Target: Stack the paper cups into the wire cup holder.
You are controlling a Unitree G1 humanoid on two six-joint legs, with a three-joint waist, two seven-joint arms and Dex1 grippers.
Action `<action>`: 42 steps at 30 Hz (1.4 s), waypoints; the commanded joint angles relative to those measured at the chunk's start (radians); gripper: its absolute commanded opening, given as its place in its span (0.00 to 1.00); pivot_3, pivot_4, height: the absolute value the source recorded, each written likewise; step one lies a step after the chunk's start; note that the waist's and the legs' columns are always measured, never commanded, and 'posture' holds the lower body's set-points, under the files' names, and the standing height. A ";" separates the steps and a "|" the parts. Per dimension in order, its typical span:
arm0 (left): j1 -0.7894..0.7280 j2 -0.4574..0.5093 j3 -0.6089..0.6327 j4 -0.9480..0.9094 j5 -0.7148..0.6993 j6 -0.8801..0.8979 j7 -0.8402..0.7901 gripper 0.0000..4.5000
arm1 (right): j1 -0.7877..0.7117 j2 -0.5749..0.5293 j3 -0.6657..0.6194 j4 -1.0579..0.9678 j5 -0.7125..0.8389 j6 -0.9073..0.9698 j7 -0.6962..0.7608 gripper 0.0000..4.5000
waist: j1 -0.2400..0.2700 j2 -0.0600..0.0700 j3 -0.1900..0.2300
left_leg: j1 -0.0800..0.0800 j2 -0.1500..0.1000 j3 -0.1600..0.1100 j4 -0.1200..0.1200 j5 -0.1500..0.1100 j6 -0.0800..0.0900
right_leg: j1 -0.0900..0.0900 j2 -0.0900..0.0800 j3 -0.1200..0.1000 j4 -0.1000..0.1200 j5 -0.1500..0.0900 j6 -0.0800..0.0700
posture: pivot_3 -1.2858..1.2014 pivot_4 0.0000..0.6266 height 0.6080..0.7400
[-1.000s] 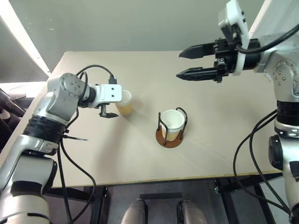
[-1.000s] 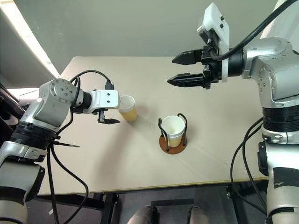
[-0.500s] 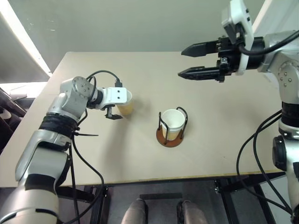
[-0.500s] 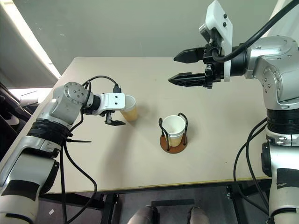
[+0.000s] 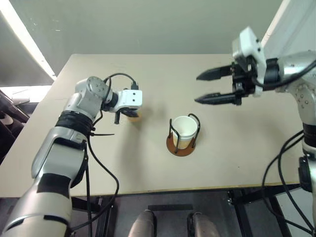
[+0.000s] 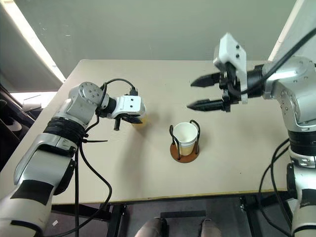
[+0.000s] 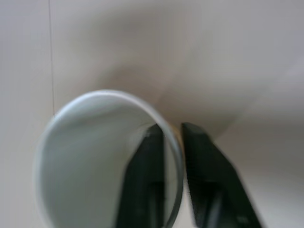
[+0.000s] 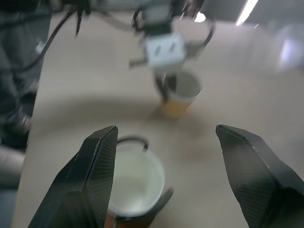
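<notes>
Just left of the wire cup holder (image 5: pixel 181 139), which already carries one paper cup (image 5: pixel 183 129), the left gripper (image 7: pixel 172 142) pinches the loose cup's rim (image 7: pixel 107 156), one finger inside. That thin-wall grip could crumple or tip it on lifting. Above the holder, the right gripper (image 5: pixel 210 86) hangs empty, fingers apart.

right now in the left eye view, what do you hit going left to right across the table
left gripper shut on the rim of a paper cup → wire cup holder with a cup in it → right gripper, jaws open, above the table
</notes>
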 commanded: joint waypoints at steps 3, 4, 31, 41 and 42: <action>-0.029 0.026 0.044 -0.133 -0.068 0.057 -0.097 0.01 | -0.018 -0.037 -0.009 -0.039 0.006 -0.039 0.041 0.76 | 0.000 0.000 0.000 | 0.001 0.000 0.000 0.000 0.000 0.001 | 0.000 0.000 0.000 0.000 0.000 0.001 | 0.52 0.24 1.00; -0.031 0.029 0.049 -0.166 -0.087 0.073 -0.122 0.01 | -0.016 -0.044 -0.006 -0.044 0.007 -0.039 0.053 0.76 | -0.001 0.000 0.000 | 0.001 0.000 0.000 0.000 -0.001 0.001 | 0.000 0.000 0.000 0.001 0.000 0.001 | 0.52 0.24 1.00; -0.279 -0.070 -0.118 -0.351 -0.451 0.234 -0.258 0.01 | 0.197 -0.300 -0.001 -0.145 -0.041 -0.020 0.124 0.76 | 0.004 -0.001 0.000 | 0.001 0.000 0.001 0.010 -0.005 0.012 | 0.008 -0.001 0.001 -0.002 0.005 0.011 | 0.52 0.24 1.00; -0.340 -0.119 -0.165 -0.317 -0.509 0.231 -0.258 0.01 | 0.254 -0.349 -0.019 -0.095 -0.079 -0.073 0.108 0.76 | 0.008 -0.001 0.000 | 0.001 -0.001 0.002 0.015 -0.008 0.016 | 0.011 -0.001 0.002 -0.003 0.007 0.016 | 0.52 0.24 1.00; -0.342 -0.116 -0.171 -0.319 -0.515 0.232 -0.258 0.01 | 0.254 -0.349 -0.018 -0.093 -0.080 -0.074 0.108 0.76 | 0.008 -0.001 0.000 | 0.001 -0.001 0.003 0.015 -0.008 0.016 | 0.011 -0.001 0.003 -0.003 0.006 0.016 | 0.52 0.24 1.00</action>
